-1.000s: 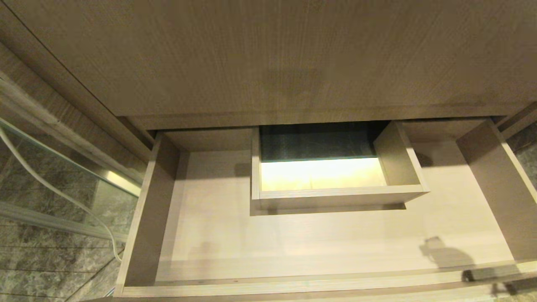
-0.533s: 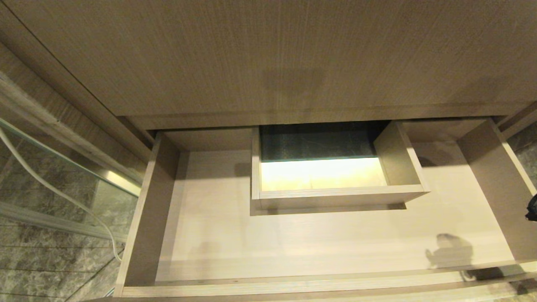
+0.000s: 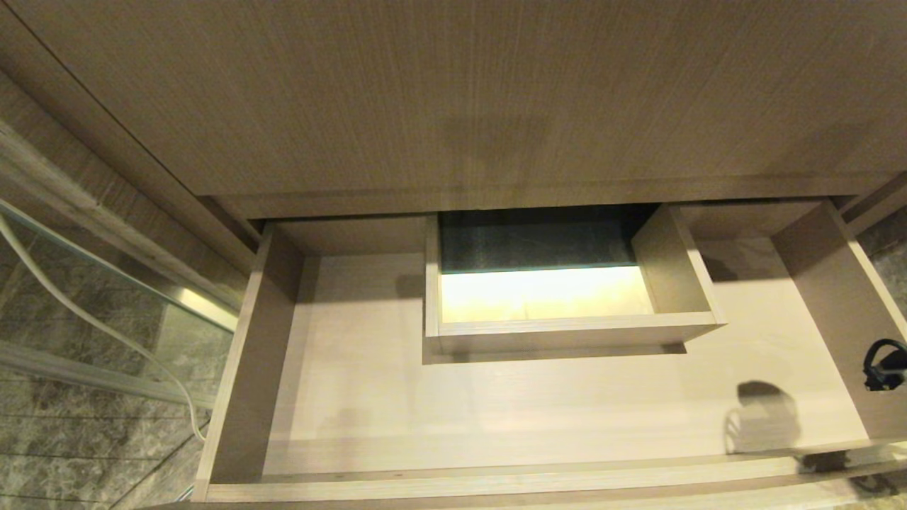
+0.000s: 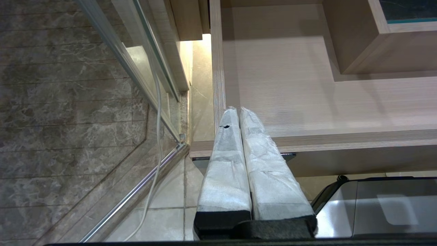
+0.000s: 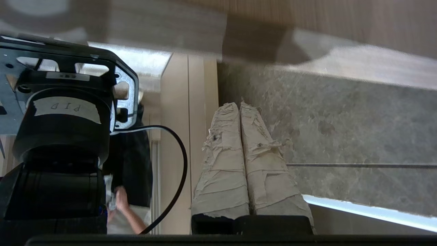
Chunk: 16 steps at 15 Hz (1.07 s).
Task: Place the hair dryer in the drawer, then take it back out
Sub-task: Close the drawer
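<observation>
The right gripper's (image 5: 240, 106) tape-wrapped fingers (image 5: 223, 164) are pressed together with nothing held, pointed at grey marbled stone beside the vanity. The left gripper (image 4: 238, 110) is likewise clenched empty, parked above the left front corner of the wide, light beige wood-grain drawer (image 3: 496, 404), which is pulled open. The hair dryer cannot be seen.

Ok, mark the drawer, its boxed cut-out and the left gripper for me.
drawer (image 3: 496, 411): head view, bare floor panel.
cut-out (image 3: 567, 331): head view, front wall of the box.
left gripper (image 4: 239, 111): left wrist view, between the wrapped tips, jaws shut.
</observation>
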Tool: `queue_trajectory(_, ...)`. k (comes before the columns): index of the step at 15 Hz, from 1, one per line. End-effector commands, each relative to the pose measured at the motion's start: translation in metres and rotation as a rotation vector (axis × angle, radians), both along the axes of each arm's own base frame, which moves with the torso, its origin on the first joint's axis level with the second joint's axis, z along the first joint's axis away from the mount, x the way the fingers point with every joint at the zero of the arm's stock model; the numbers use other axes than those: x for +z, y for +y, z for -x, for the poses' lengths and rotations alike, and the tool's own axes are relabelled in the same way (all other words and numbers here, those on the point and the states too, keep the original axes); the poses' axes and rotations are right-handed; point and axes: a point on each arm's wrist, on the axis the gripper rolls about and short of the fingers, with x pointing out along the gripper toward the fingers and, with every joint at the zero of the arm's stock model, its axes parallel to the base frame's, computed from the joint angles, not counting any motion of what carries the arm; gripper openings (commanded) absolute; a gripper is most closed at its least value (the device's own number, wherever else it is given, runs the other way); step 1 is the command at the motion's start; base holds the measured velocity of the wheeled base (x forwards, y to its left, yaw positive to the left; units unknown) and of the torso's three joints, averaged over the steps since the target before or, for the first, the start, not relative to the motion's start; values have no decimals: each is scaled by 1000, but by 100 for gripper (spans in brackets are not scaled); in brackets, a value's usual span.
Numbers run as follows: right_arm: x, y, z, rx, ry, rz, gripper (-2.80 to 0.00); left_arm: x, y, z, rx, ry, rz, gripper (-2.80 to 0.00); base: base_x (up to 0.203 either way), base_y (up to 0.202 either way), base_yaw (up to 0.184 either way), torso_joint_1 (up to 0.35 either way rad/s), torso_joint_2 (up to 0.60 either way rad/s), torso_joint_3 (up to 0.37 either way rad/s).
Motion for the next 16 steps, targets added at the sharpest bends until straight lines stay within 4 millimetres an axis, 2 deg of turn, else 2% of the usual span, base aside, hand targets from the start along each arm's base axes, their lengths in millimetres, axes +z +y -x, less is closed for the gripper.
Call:
queue_trajectory(1, -11, -3, -9, 0, 59, -13, -280, 0, 0, 0, 0, 1, 0, -280, 0, 0, 0, 0, 0, 0)
queue_trajectory(6, -19, -5, -14, -4, 72, -16, -280, 0, 0, 0, 0, 0, 0, -280, 0, 0, 0, 0, 0, 0)
queue_trajectory(11, -21, -9, -24, -38, -11, 9, -280, 0, 0, 0, -1, 0, 0, -280, 0, 0, 0, 0, 0, 0)
queue_trajectory(13, -20, -10, -29, -74, -82, 23, -280, 0, 0, 0, -1, -1, 0, -280, 0, 0, 0, 0, 0, 0)
queue_trajectory(16, -13, -13, -44, -91, -290, 19, -280, 0, 0, 0, 0, 0, 0, -280, 0, 0, 0, 0, 0, 0)
